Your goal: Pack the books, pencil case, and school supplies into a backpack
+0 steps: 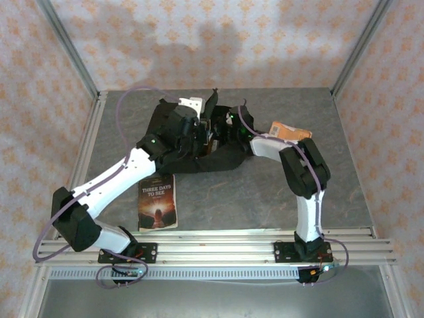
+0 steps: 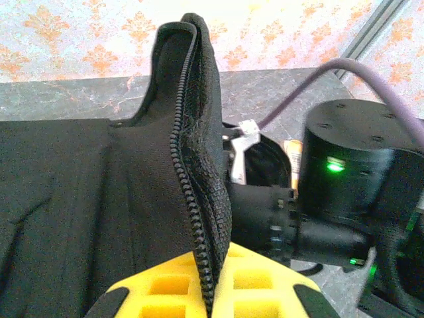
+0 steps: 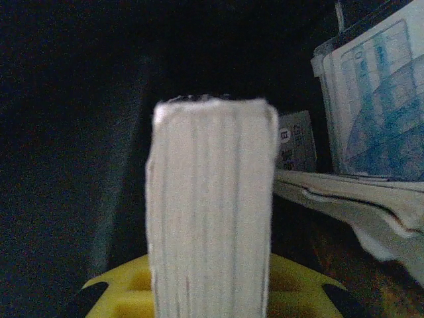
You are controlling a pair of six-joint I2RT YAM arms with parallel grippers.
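Note:
The black backpack (image 1: 218, 162) lies at the table's middle with both arms reaching into its top. My left gripper (image 2: 215, 285) is shut on the backpack's zip edge (image 2: 195, 165) and holds that flap upright. Inside the dark backpack (image 3: 66, 132), my right gripper (image 3: 211, 298) is opening around a thick book (image 3: 212, 212), whose pale page edge faces the camera. Beside it lie a pale blue printed item (image 3: 377, 99) and a flat stack of pages (image 3: 344, 192). A dark paperback (image 1: 158, 202) with a reddish glow and white title lies on the table near the left arm.
An orange-covered flat item (image 1: 289, 131) lies just right of the backpack, behind the right arm's elbow. The right arm's black wrist (image 2: 344, 192) with a green light sits close to the raised flap. Aluminium rails (image 1: 218, 248) run along the near edge.

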